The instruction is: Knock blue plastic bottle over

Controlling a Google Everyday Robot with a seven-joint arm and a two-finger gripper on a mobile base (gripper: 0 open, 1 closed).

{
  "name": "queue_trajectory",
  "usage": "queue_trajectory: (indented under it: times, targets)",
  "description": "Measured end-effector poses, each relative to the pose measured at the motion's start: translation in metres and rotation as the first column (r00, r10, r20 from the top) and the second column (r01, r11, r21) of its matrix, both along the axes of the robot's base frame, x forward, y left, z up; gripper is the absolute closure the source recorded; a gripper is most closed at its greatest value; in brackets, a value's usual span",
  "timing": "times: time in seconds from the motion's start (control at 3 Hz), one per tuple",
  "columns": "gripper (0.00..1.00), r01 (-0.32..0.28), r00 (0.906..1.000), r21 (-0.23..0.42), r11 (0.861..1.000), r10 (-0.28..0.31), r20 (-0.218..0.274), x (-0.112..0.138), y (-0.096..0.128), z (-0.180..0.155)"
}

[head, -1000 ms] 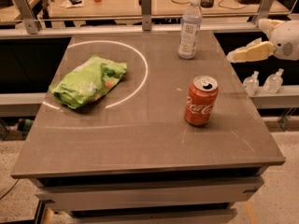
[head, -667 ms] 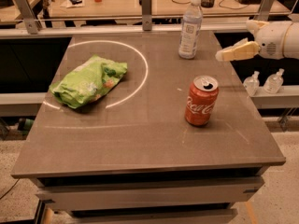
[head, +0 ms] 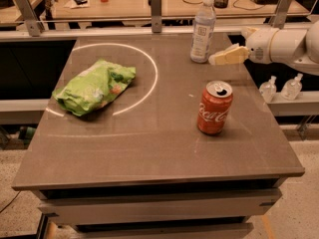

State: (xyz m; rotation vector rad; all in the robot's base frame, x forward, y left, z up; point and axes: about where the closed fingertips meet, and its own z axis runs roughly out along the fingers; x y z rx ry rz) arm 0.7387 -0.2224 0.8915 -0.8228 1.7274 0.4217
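Note:
The blue plastic bottle [head: 203, 29] stands upright at the far right of the brown table [head: 149, 148]. It is clear and pale bluish, with a white cap and a whitish label bearing a small dark square. My gripper [head: 219, 58] comes in from the right on a white arm. Its cream tip is just right of the bottle's lower part, very close to it. I cannot tell whether it touches the bottle.
A red Coca-Cola can [head: 214, 108] stands upright in front of the gripper. A green chip bag [head: 94, 86] lies on the left inside a white circle. Two tiny clear bottles [head: 280, 87] sit off the table at right. A rail [head: 99, 31] runs behind the table.
The arm has moved left across the table's right edge, bringing the gripper tip from well right of the bottle to just beside it. The bottle still stands upright.

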Motion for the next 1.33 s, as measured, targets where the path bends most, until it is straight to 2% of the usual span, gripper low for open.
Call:
queue_trajectory:
  times: [0.33,1.0,1.33]
  targets:
    - [0.0,-0.04,0.9991,0.025,0.999,0.04,-0.012,0.023,0.024,-0.011]
    - [0.0,-0.142,0.9892,0.065,0.988,0.144,-0.026,0.041,0.069,-0.006]
    - [0.18,-0.168,0.9848,0.078,0.983,0.171,-0.033,0.041,0.079,-0.006]
